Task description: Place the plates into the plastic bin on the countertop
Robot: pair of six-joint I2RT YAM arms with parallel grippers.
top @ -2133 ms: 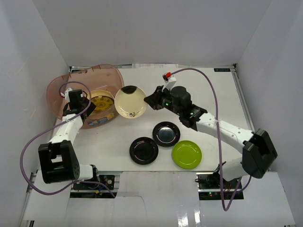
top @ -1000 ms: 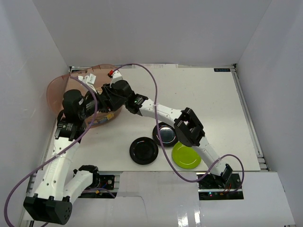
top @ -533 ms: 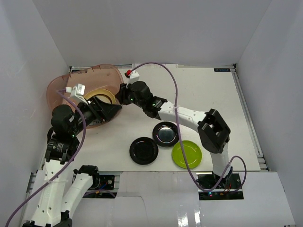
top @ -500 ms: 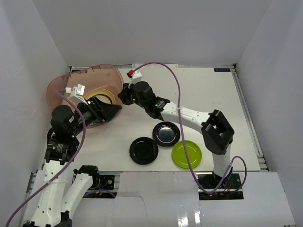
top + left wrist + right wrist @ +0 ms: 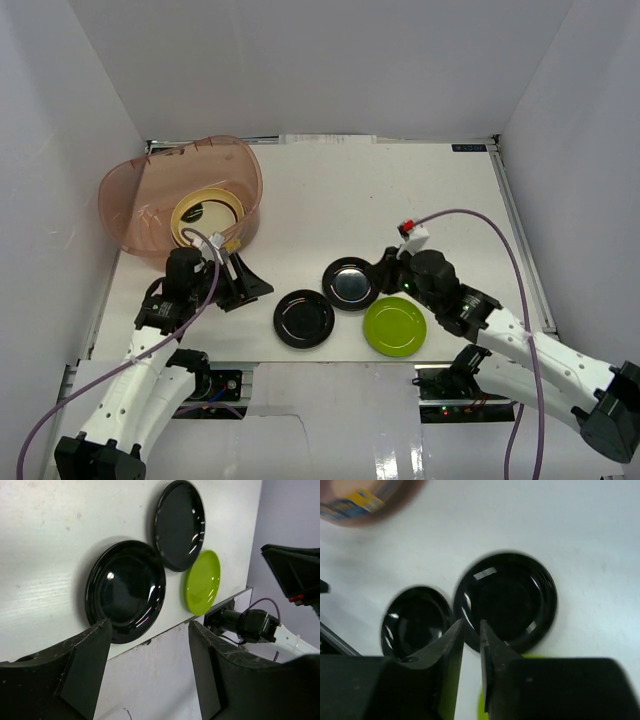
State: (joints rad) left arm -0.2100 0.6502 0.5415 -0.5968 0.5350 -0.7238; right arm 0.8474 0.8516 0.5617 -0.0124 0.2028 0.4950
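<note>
The plastic bin (image 5: 135, 205) stands at the back left and holds a stack of plates topped by a yellow-rimmed one (image 5: 205, 212). On the countertop (image 5: 400, 200) lie two glossy black plates (image 5: 304, 319) (image 5: 350, 283) and a lime green plate (image 5: 394, 326). My left gripper (image 5: 250, 288) is open and empty, just left of the nearer black plate (image 5: 125, 591). My right gripper (image 5: 384, 270) is shut and empty, its tips (image 5: 471, 630) over the right rim of the farther black plate (image 5: 512, 600). The left wrist view also shows that plate (image 5: 179, 525) and the lime plate (image 5: 202, 582).
White walls enclose the countertop on three sides. Metal rails run along its right edge (image 5: 520, 240) and near edge. The bin's edge shows blurred in the right wrist view (image 5: 365, 500). The right arm's purple cable (image 5: 500, 240) loops above the table's right side.
The right arm put the cream plate into the bin, then drew back to the near right by the black plates. The left arm left the bin and swung down beside the nearer black plate.
</note>
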